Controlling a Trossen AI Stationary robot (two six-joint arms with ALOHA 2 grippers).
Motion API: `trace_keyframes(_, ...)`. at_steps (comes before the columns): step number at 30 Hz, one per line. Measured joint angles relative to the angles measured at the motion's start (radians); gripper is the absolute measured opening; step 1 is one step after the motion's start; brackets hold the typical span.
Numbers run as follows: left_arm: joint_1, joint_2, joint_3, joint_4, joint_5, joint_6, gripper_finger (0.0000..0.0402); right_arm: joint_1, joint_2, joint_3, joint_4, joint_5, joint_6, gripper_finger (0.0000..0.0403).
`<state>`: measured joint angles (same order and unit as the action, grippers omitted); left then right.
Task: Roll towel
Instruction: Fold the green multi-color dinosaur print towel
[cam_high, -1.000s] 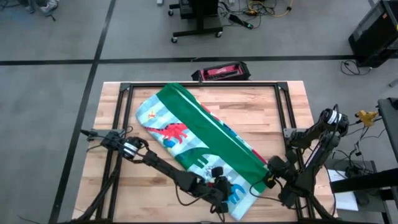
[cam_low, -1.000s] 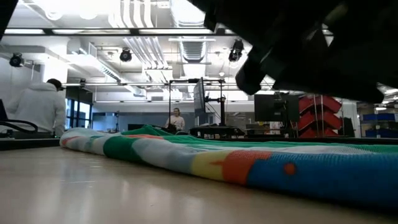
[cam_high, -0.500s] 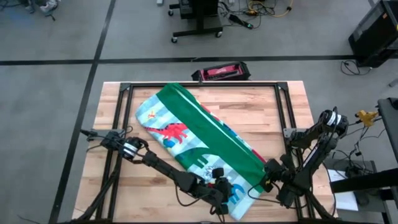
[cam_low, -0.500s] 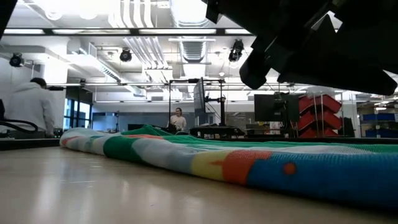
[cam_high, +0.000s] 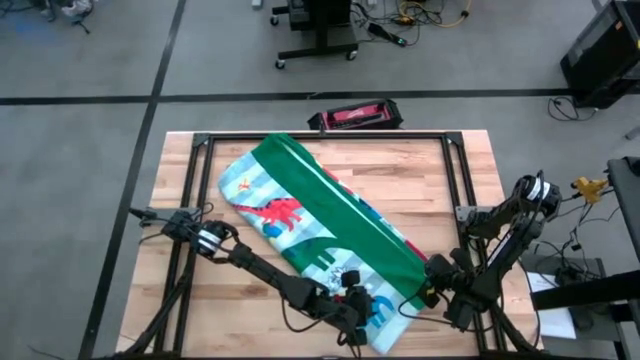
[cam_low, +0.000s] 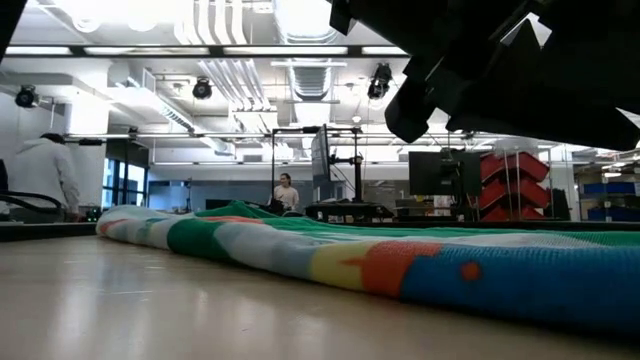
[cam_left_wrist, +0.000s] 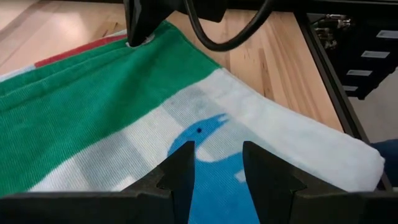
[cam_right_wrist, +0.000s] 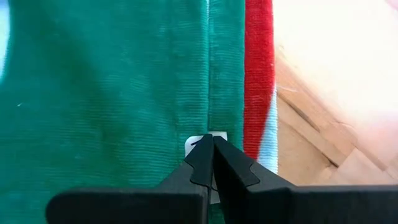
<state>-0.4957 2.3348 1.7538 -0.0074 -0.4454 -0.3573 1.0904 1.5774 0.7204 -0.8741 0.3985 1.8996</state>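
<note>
Pinching the towel's near end with my right claw; roll not yet begun.

My right claw (cam_right_wrist: 212, 149) is clamped shut on the green hem by its small white tag (cam_right_wrist: 206, 140); it has crept slightly inward along that edge; my left claw (cam_left_wrist: 217, 165), part-open, sits on the blue dinosaur print, gripping nothing I can see; the towel (cam_high: 310, 220) lies folded slantwise across the counter (cam_high: 420, 170), so I judge the first turn is next.
</note>
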Motion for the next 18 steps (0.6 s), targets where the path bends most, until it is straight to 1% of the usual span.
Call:
trace_keyframes(4, 0.000, 0.000, 0.000, 0.000, 0.000, 0.000, 0.0119, 0.001, -0.026, 0.050, -0.094, -0.032, -0.020, 0.0000)
trace_keyframes(9, 0.000, 0.000, 0.000, -0.002, 0.000, 0.000, 0.0119, 0.001, -0.049, 0.075, -0.108, -0.017, -0.067, 0.0000)
trace_keyframes(18, 0.000, 0.000, 0.000, -0.002, 0.000, 0.000, 0.0119, 0.005, -0.055, 0.078, -0.157, -0.003, -0.053, 0.0000)
